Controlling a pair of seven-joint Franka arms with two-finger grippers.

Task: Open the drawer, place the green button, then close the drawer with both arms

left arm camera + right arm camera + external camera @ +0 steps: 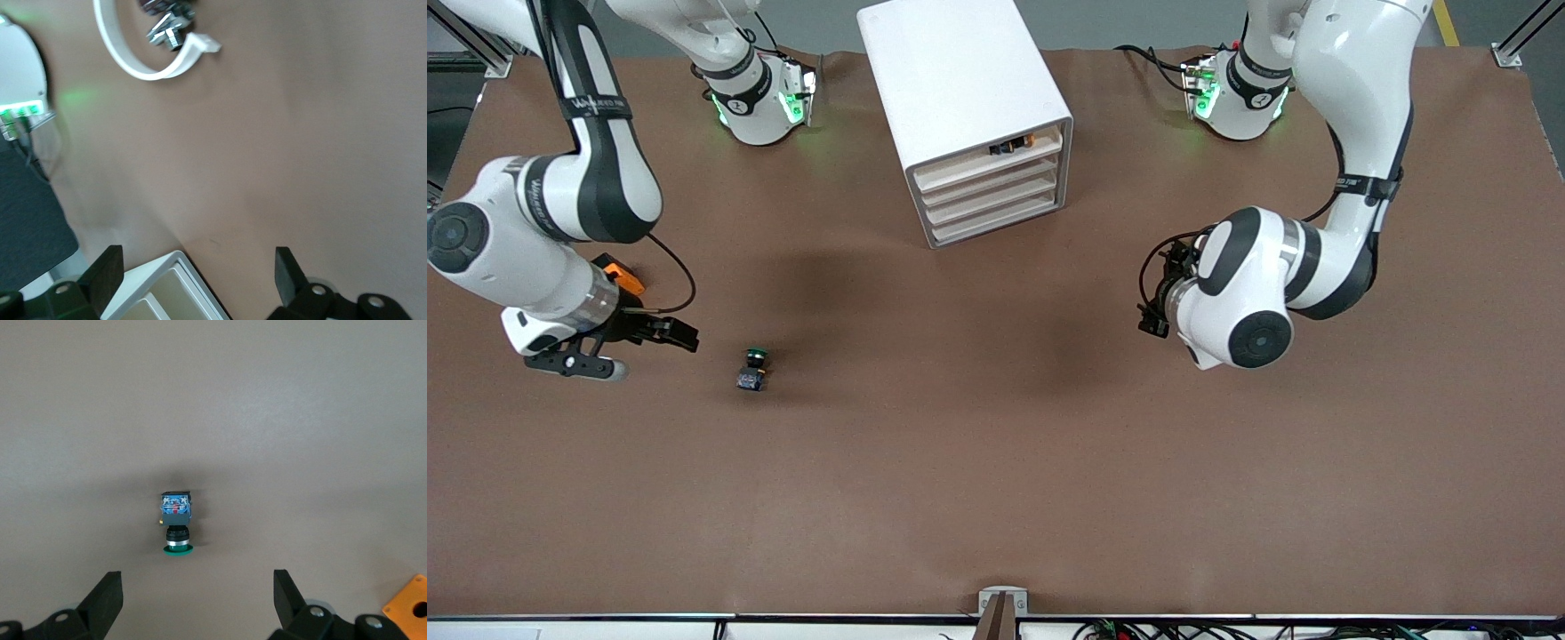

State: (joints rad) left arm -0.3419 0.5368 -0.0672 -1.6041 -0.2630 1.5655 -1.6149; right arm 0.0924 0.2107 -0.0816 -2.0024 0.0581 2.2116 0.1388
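Note:
The white cabinet stands at the robots' edge of the table, mid-table. Its lowest drawer is shut, flush with the three trays above. The button, green cap on a dark blocky body, lies on its side on the brown table toward the right arm's end. My right gripper is open and empty, hovering beside the button; in the right wrist view the button lies just ahead of the open gripper. My left gripper is open and empty over the table beside the cabinet; its wrist view shows a cabinet corner.
An orange cube with a black hole lies by the right gripper and shows in the right wrist view. Something small, black and orange sits in the top tray. A white arc with small silver clips lies near the left arm's base.

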